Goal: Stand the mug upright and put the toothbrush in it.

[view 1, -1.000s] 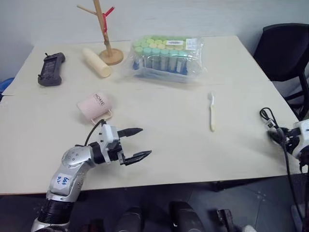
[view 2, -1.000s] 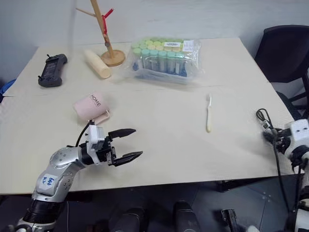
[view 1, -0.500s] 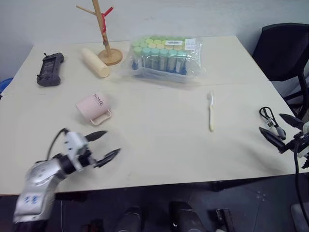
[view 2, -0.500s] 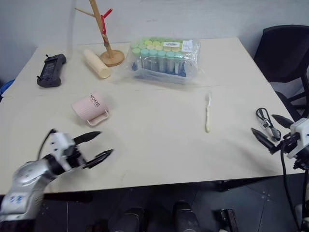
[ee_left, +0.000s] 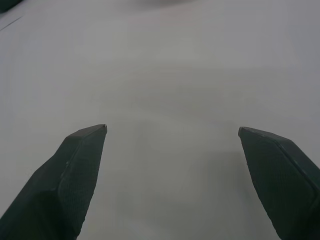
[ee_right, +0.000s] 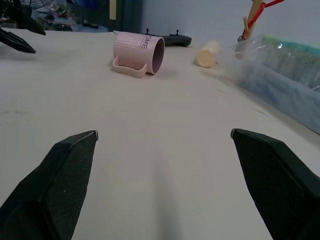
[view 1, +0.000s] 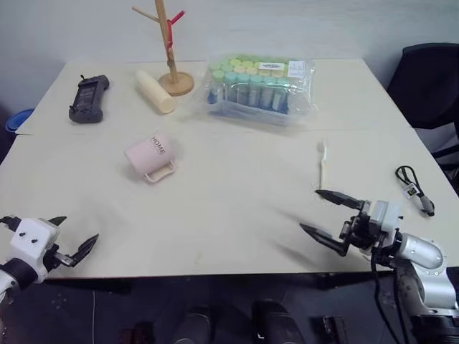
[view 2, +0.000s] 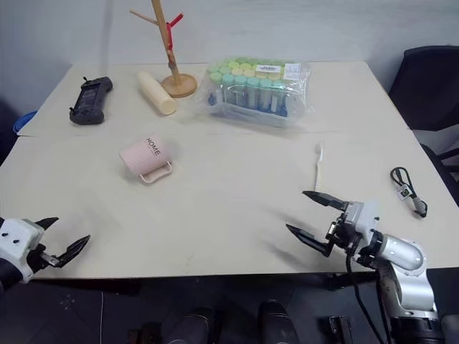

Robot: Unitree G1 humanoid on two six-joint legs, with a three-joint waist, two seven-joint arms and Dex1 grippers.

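Here the mug (view 1: 150, 155) lies tipped on the counter (view 1: 229, 222), toothbrush (view 1: 323, 162) well right, with both the left claw (view 1: 72, 244) and right claw (view 1: 326, 215) released and empty.

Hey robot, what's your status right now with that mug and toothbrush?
Left gripper and right gripper open, both empty. Mug on its side; toothbrush flat on the table. Nothing in the way.

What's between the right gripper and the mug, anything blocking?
Nothing visible. The right gripper, jaws open, faces the mug across bare table. The mug lies on its side; the toothbrush lies off that line, nearer the tube pack.
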